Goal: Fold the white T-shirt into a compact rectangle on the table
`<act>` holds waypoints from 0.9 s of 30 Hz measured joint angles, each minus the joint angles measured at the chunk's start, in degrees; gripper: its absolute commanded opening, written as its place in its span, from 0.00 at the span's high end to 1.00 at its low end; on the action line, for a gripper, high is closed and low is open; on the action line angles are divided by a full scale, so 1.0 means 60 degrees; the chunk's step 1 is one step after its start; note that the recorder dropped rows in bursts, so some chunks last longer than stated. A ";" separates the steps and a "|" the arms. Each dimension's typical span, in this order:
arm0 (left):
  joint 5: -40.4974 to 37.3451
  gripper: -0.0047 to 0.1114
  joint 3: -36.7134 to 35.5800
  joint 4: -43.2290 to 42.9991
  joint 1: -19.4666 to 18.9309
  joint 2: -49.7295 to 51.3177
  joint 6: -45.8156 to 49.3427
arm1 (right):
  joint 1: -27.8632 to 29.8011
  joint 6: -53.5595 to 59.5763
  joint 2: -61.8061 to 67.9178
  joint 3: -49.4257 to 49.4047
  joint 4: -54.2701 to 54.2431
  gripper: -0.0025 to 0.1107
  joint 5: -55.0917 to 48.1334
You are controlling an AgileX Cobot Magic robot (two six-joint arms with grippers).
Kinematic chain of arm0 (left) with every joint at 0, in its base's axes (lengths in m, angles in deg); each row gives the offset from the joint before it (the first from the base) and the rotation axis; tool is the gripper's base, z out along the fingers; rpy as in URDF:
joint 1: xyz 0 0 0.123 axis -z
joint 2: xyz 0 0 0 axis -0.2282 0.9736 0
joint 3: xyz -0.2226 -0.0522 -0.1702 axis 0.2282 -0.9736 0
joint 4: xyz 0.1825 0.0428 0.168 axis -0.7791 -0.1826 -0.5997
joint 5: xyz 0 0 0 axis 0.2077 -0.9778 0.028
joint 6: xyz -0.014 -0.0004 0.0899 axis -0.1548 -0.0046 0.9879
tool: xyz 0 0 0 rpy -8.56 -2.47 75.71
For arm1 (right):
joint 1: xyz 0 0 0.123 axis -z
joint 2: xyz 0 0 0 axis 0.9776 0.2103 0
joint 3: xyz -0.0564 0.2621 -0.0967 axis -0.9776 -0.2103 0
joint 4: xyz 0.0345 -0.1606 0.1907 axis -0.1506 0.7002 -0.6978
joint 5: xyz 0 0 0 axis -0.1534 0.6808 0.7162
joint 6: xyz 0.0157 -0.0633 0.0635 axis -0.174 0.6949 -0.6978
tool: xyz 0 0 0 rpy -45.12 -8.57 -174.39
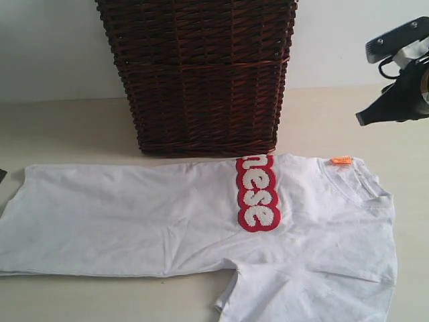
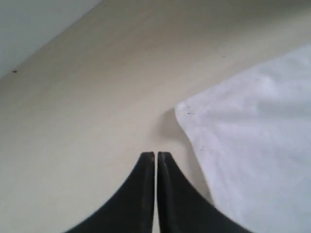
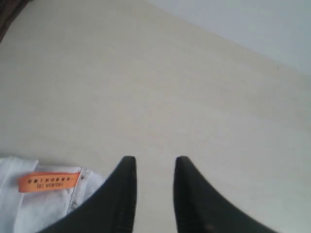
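Exterior: shows the soft white T-shirt flat on the matte beige table, long axis left to right, orange neck tag rightward, just before the woven wicker basket.
Left wrist: shows the left gripper pressed closed, empty, near a cloth corner.
Right wrist: shows the right gripper parted, empty, beside the tag.

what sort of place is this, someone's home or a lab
Most likely a robot test bench staged for laundry folding, not a lived-in room: a pale table against a blank white wall, the white T-shirt laid out with a wicker basket behind it, and the right gripper over the table.
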 measured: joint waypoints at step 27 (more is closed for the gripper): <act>-0.6132 0.96 0.0697 0.9453 0.2100 0.1263 0.5691 | 0.0000 1.0844 0.0263 -0.1010 -1.3006 0.98 -0.3815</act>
